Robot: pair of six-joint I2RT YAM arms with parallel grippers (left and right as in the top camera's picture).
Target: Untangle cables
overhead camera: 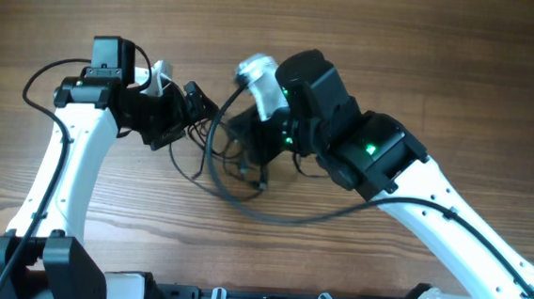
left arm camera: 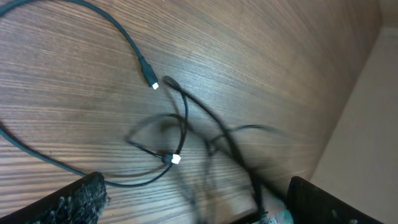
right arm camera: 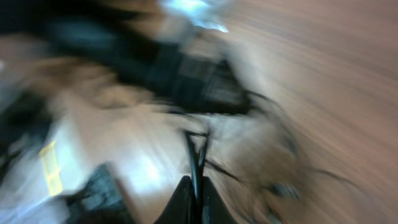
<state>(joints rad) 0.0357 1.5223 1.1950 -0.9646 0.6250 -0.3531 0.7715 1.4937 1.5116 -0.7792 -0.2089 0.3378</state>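
We see the cables [left arm camera: 184,124] lying in loose loops near the middle of the bench [overhead camera: 415,47], between the 2 arms. Our left gripper [left arm camera: 198,196] hovers over them with its jaws spread wide, holding nothing. 2 white plug ends [left arm camera: 154,86] rest on the wood below it. Our right gripper [right arm camera: 193,198] is closed, and 2 thin black strands run up from between its tips. That view is badly blurred, so we cannot tell more.
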